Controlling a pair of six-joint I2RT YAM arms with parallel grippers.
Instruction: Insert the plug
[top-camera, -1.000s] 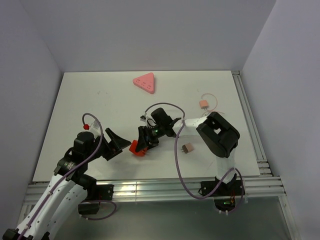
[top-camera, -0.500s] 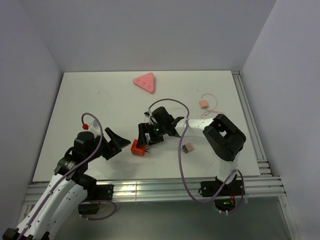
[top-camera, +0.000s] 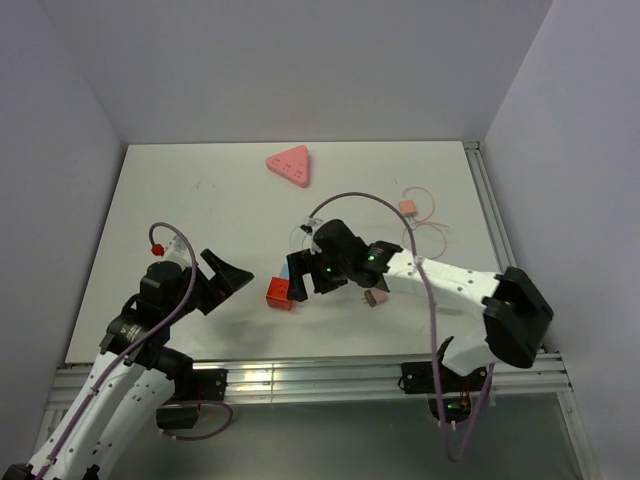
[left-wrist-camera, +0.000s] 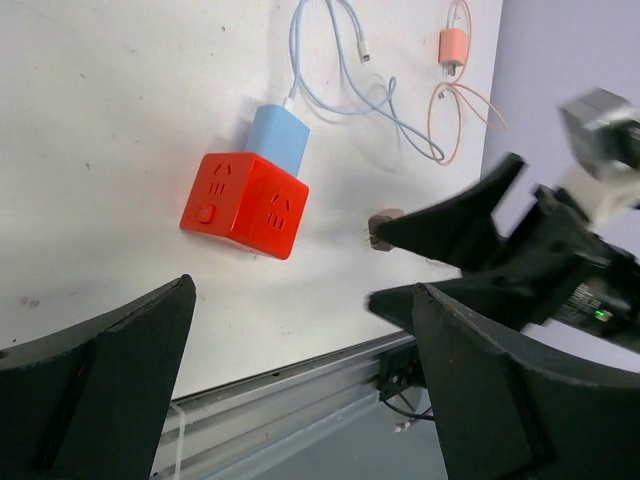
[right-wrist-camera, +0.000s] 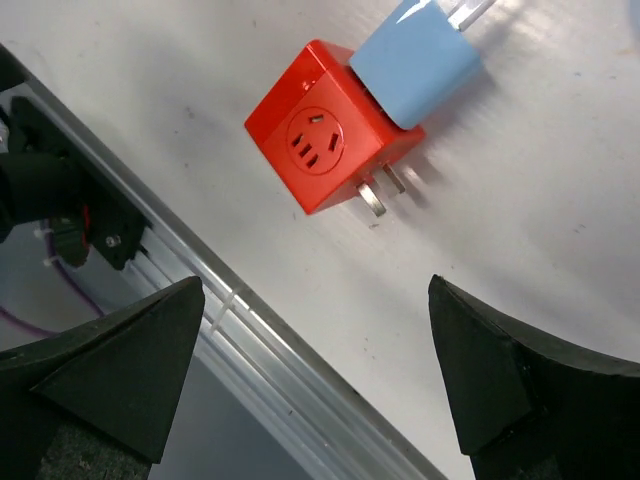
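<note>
Broadly, the white tabletop (top-camera: 180, 200) has bare room to the left of the work and beyond it, while its near edge with the rails lies close below. Both end effectors stand wide open and hold nothing. The right end effector (top-camera: 303, 280) hangs just over the red cube (top-camera: 279, 292), nearer than the left end effector (top-camera: 236, 283), which sits apart on the cube's left. The blue plug (top-camera: 287, 271) lies flush against the cube's far face, long axis pointing away, cable trailing off. It looks seated. The cube's own prongs (right-wrist-camera: 372, 198) lie bare.
</note>
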